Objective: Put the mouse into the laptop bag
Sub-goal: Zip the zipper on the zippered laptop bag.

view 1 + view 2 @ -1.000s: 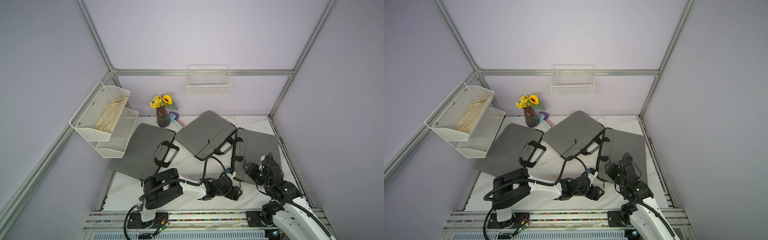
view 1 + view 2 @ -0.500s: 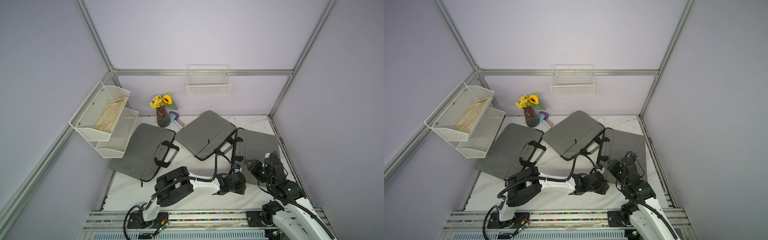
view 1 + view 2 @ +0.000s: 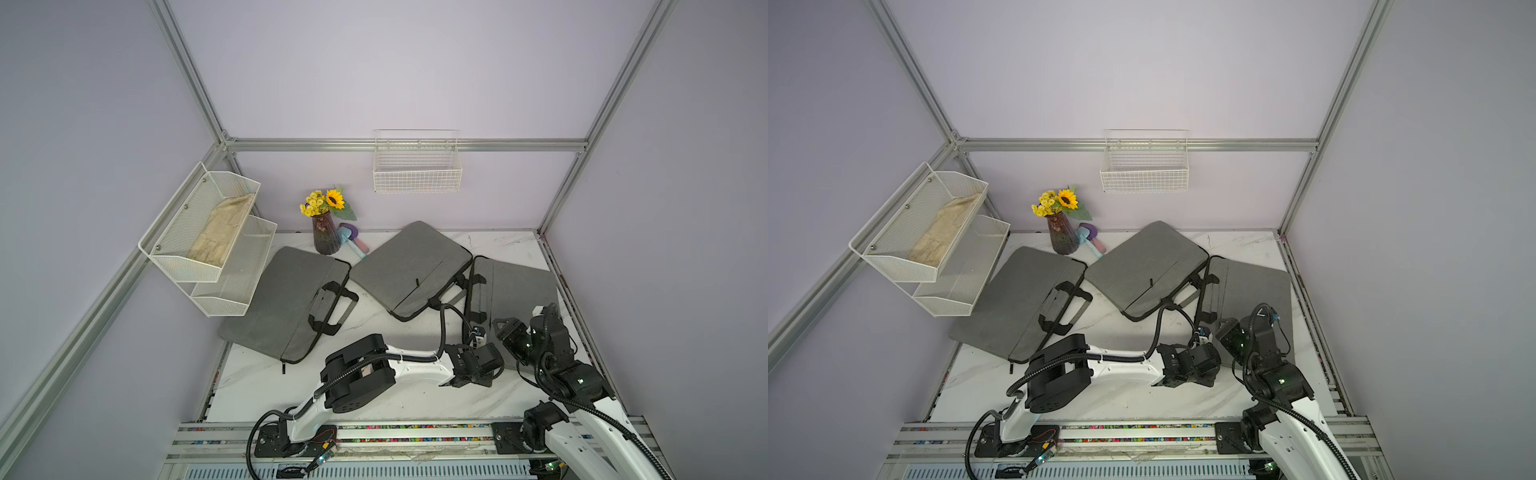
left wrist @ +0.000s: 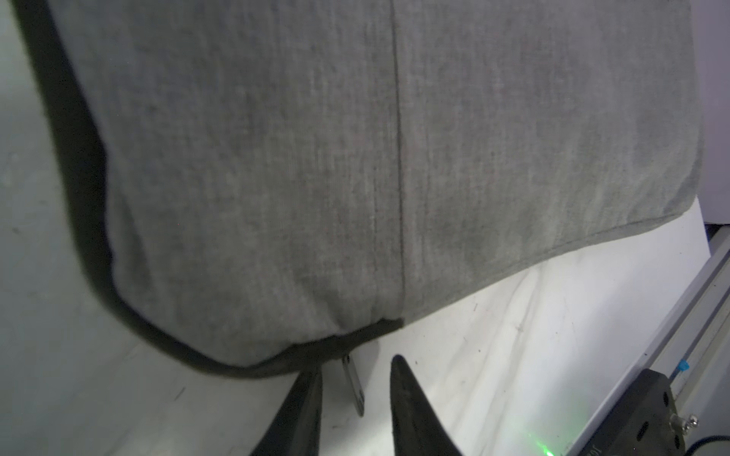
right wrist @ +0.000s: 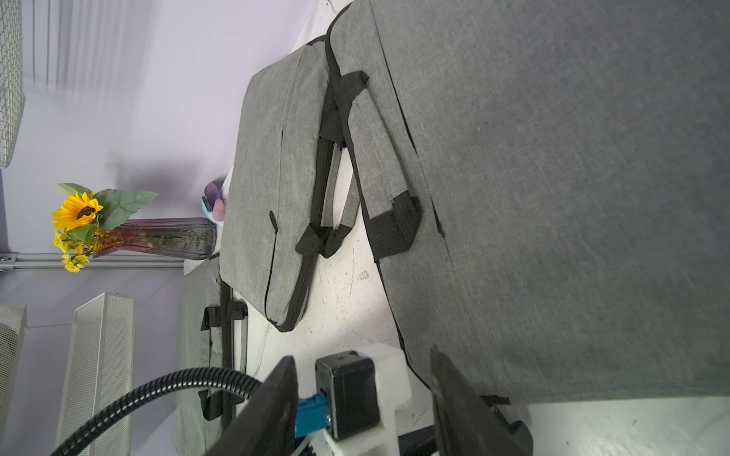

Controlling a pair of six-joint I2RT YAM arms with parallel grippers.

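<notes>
Hardly begun: the laptop bag (image 4: pixel 355 158) looks zipped shut, and I see no mouse anywhere. The left gripper (image 4: pixel 355 365) sits at the bag's near corner, jaws apart around the zipper pull (image 4: pixel 352 381), not yet pinching it. The right gripper (image 5: pixel 362 353) hovers beside that corner, jaws apart and empty.

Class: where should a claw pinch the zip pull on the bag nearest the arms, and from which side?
Pinch the zip pull's thin metal tab from the bare table side: it sticks out past the bag's corner, with room either side.
</notes>
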